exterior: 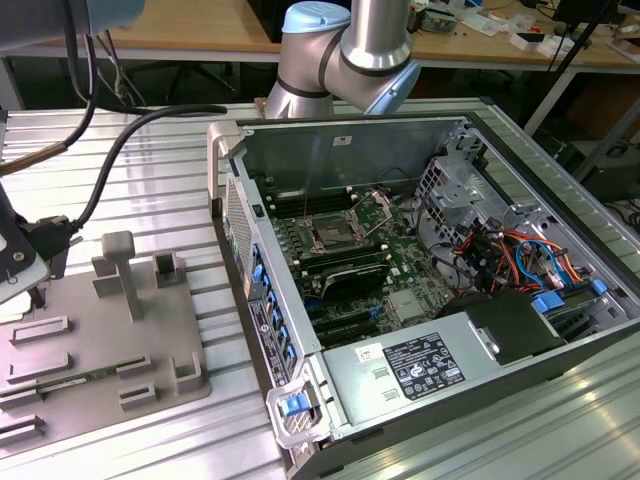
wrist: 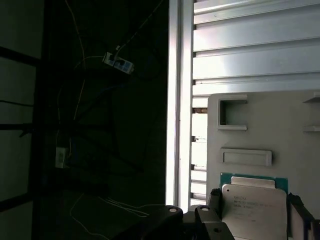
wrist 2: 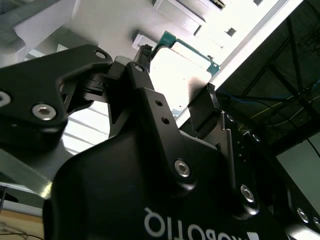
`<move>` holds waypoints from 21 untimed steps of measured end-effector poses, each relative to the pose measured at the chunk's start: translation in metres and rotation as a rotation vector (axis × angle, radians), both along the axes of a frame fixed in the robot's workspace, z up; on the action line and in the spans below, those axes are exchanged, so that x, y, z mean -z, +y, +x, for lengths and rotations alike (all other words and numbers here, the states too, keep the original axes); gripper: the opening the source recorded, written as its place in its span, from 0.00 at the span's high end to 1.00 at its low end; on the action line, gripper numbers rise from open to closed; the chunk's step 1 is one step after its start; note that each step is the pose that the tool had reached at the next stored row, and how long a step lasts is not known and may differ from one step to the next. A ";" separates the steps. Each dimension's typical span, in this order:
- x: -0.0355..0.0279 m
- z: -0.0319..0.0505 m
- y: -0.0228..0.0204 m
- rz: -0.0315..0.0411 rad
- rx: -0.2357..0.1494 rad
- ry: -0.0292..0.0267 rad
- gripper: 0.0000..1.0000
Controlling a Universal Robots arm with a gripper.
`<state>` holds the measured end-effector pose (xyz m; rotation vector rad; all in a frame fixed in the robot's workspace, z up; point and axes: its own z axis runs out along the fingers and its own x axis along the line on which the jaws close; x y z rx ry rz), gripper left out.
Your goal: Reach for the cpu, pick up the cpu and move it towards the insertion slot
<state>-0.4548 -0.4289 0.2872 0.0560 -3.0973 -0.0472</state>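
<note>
Standing over the grey fixture tray (wrist: pixel 265 125), the end effector (wrist 2: pixel 178 72) seems clamped on opposite edges of the cpu (wrist: pixel 255 200) to hold it level.

Ribbed metal worktop (exterior: pixel 160 190), gleaming under bright light toward its near edge; beyond its far edge, wooden benches (exterior: pixel 190 25) strewn with clutter.

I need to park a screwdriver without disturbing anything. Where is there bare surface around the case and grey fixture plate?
Bare table lies along the case's side at the exterior view's lower right. A narrower strip runs between case and grey fixture plate. Crowded: the plate's holders, where the gripper is at the cpu, and the case's cable tangle.
</note>
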 end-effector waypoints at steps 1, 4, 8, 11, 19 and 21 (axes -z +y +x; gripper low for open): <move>-0.0002 0.0000 0.0000 -0.0002 0.000 0.0002 0.45; -0.0003 0.0000 0.0000 -0.0001 0.000 0.0002 0.45; -0.0004 0.0000 0.0000 -0.0002 0.000 0.0002 0.45; -0.0014 -0.0001 -0.0001 -0.0004 0.000 0.0006 0.45; -0.0093 0.0000 0.0000 -0.0001 0.000 0.0001 0.45; -0.0094 0.0000 0.0000 -0.0002 0.000 0.0003 0.45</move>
